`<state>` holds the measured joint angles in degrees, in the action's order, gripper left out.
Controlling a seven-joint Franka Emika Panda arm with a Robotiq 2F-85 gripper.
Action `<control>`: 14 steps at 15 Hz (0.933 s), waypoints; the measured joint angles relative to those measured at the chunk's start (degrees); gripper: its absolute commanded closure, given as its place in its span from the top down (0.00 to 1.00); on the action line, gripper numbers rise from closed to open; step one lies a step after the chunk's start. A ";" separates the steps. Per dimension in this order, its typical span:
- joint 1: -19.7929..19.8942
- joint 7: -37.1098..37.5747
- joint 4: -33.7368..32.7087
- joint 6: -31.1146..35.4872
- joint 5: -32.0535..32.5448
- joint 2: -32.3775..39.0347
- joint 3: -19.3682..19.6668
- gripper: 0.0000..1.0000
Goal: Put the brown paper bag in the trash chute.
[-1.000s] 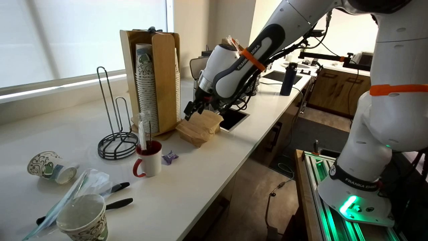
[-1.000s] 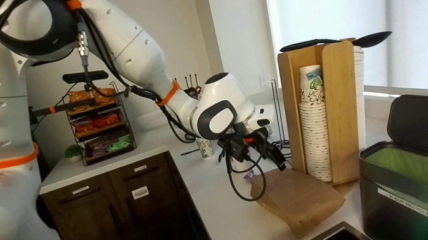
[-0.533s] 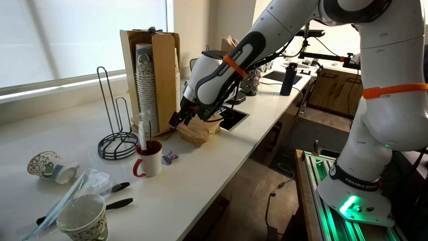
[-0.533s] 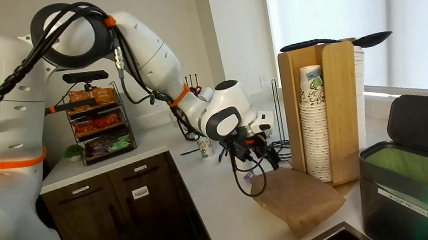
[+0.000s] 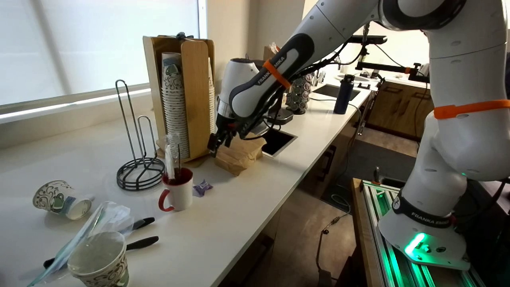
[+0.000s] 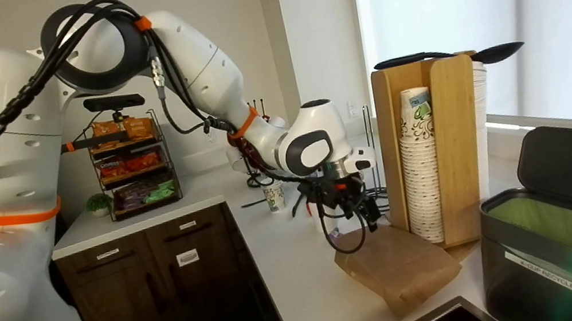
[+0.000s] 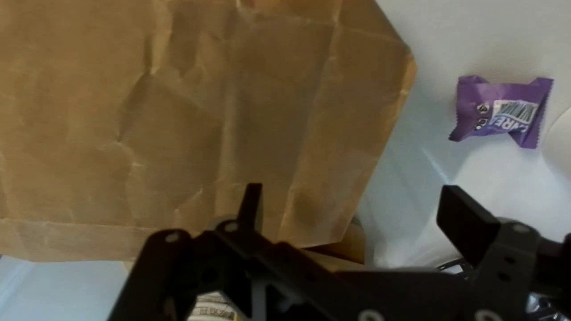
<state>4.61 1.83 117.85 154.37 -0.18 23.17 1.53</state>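
Across the wrist view's upper left the brown paper bag (image 7: 200,116) is seen, on the worktop (image 7: 450,40); the fingers (image 7: 466,220) are parted wide, empty; the bag's right edge is framed between them.

The bag (image 5: 240,156) (crumpled) lies near the chute (image 5: 278,142).

The white arm (image 6: 200,61) wears orange straps (image 5: 472,109), black cables (image 6: 15,104) and FRANKA lettering (image 5: 429,218); the black, blurred hand (image 7: 352,199) shows what seem pale screws (image 7: 521,228).
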 measured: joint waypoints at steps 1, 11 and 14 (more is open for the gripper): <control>-0.52 0.02 -0.39 -0.35 0.36 0.41 0.09 1.00; -8.63 10.81 -4.30 -10.57 13.60 4.44 7.20 0.97; -9.50 13.63 -5.54 -10.57 15.25 6.36 8.28 0.71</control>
<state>-4.89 15.46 112.31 143.80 15.07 29.54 9.81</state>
